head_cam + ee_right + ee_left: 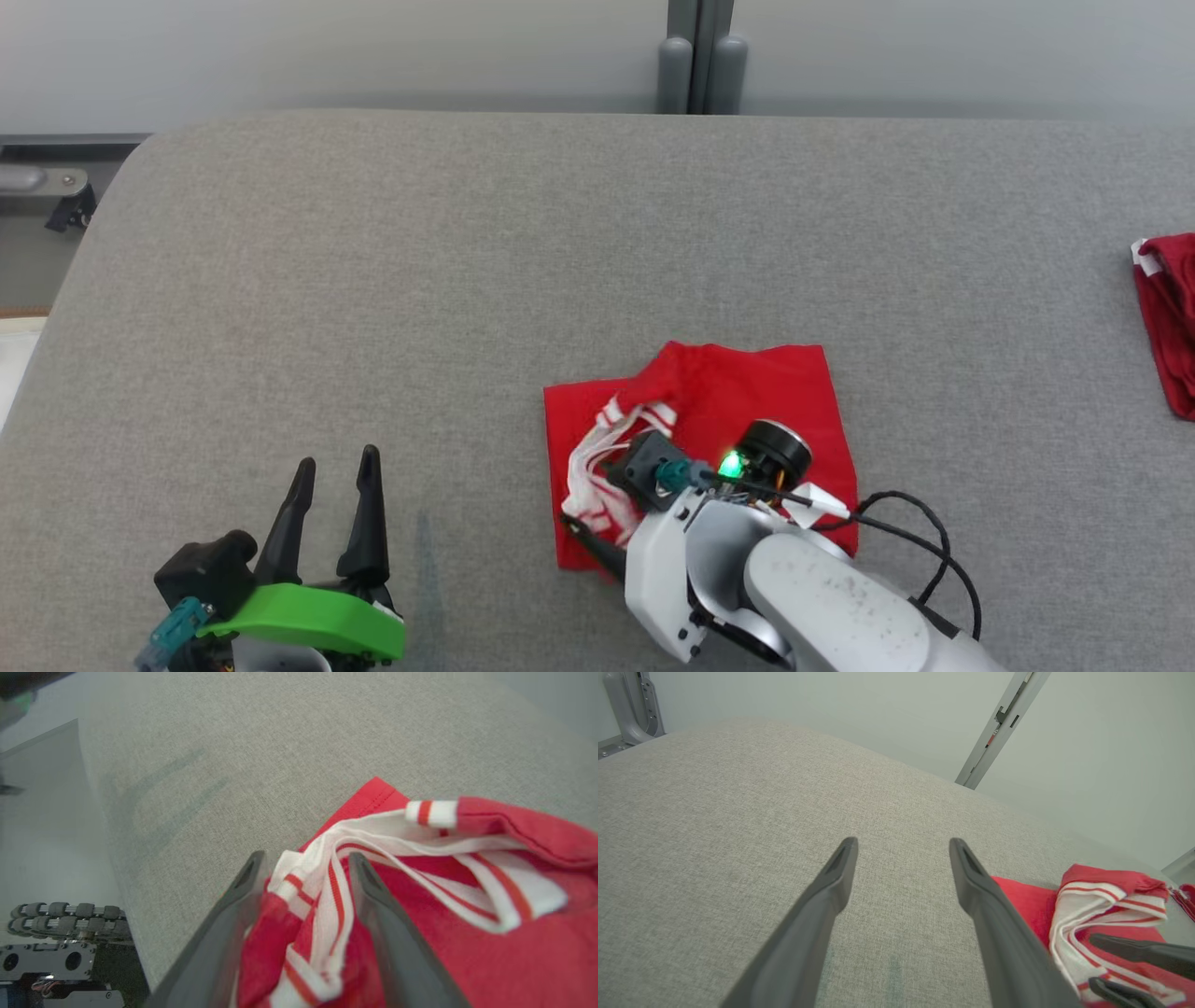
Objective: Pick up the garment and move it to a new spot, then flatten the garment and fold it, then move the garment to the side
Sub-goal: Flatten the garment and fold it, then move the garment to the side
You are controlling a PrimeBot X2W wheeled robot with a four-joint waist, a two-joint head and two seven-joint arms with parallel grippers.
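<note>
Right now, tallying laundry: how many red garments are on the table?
2. One garment lies on the table at the right gripper; the other is at its right edge, partly cut off.

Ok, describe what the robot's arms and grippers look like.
Left gripper: two long, tapered dark fingers, a bright green cover behind them. Right gripper: the same dark fingers; its forearm is pale grey-white, with a looping black cable and a green light.

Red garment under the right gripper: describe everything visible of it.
The red garment looks like soft knit, with white, red-striped trim. It lies partly folded, roughly square, on the gray cloth-covered surface, its trim bunched at its left edge. The right gripper stands open, fingers straddling that bunched trim.
</note>
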